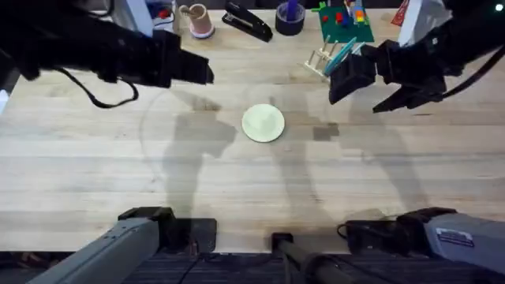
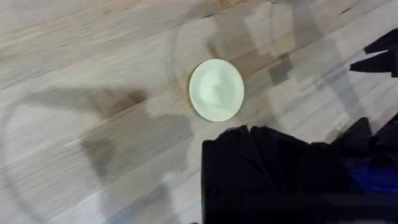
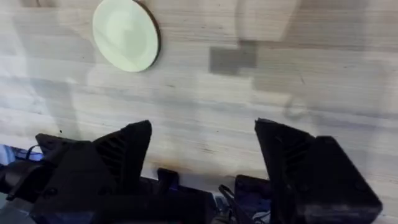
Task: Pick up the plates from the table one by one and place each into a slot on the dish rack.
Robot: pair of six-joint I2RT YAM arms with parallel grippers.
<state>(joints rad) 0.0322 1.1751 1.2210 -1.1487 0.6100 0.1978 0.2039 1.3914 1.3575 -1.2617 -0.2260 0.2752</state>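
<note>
One plate, light blue (image 1: 344,49), already standing in the dish rack (image 1: 325,59), just behind the right hand (image 1: 369,92), fingers spread wide and empty, raised above the worktop (image 1: 95,181). Cream plate (image 1: 263,123) flat, well apart, between both hands. Next, likely: swing over, descend, pinch its rim. Left hand (image 1: 207,72) raised too; grip cannot be told.

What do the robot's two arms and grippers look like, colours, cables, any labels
Both arms are black up top with grey base links. The left gripper trails a black cable. The right gripper has two black wedge-shaped fingers with ribbed inner faces. The right base link carries a white label.
</note>
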